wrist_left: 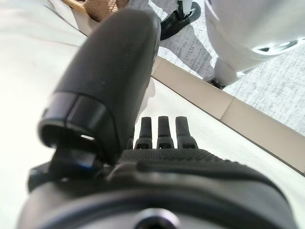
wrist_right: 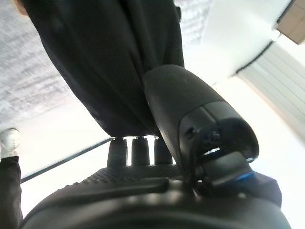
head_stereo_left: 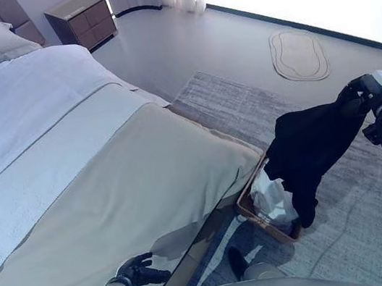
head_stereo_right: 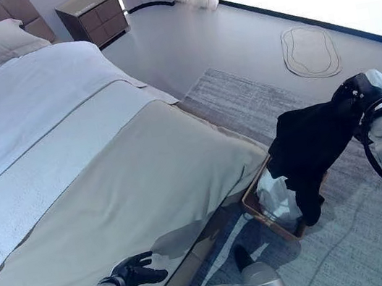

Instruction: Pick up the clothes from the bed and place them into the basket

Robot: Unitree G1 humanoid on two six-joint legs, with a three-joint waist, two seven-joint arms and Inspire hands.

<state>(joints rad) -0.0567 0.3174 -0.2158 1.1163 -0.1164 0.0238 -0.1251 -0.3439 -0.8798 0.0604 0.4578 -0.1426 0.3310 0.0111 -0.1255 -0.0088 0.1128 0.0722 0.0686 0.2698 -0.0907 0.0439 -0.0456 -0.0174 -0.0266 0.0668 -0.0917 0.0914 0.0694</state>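
The black garment (head_stereo_left: 313, 148) hangs at the right of the frame from our right hand (head_stereo_left: 360, 94), held over the basket (head_stereo_left: 256, 214) that sits on the grey rug (head_stereo_left: 243, 105) at the foot corner of the bed (head_stereo_left: 96, 188). In the right wrist view the thumb and fingers (wrist_right: 136, 150) are clamped on the cloth, so the hand is grasping the garment, and the fabric drops away from it in long folds. Its lowest tip seems to reach down to the basket's near edge, though we cannot tell whether it touches. Something pale (head_stereo_left: 274, 199) already lies inside the basket.

Our left hand (head_stereo_left: 136, 273) shows at the lower left, resting over the bed's edge with its fingers loosely extended and holding nothing.

As we judge it, the step in hand is the drop. To do it well we would bring the right hand further toward the centre of the frame, so the bulk of the cloth hangs over the basket's opening and not over its far rim, then lower until the folds pile inside before letting go. Releasing from this height risks the garment draping over the rim or sliding onto the rug.

We can read no brand, label or writing anywhere in these views.
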